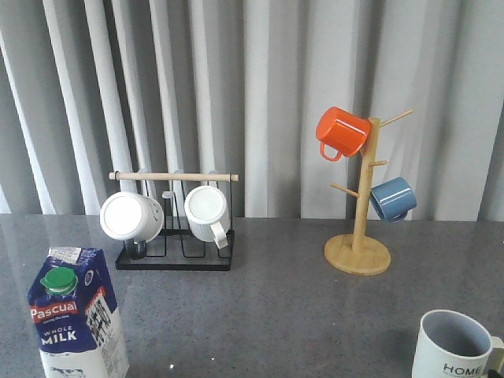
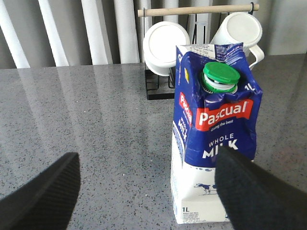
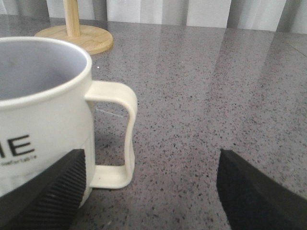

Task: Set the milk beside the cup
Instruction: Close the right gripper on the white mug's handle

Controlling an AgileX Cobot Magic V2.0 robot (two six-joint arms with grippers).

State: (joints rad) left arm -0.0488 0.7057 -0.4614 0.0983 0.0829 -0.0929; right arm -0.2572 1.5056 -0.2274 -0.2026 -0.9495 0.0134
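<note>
We see our left gripper (image 2: 148,191) and right gripper (image 3: 148,191) as black, wedge-shaped fingers (image 3: 45,194) (finely ribbed on the inner faces).

A: We see the milk (image 1: 76,315) in dark blue over white, with a green cap, a red band and white lettering.

B: We see the cup (image 1: 455,346) at five o'clock, white outside, grey-blue inside, lettered in black. On the pale wooden tree (image 1: 359,213) hang an orange mug (image 1: 342,132) and a blue mug (image 1: 392,198). The table (image 1: 283,315) is speckled grey.
</note>
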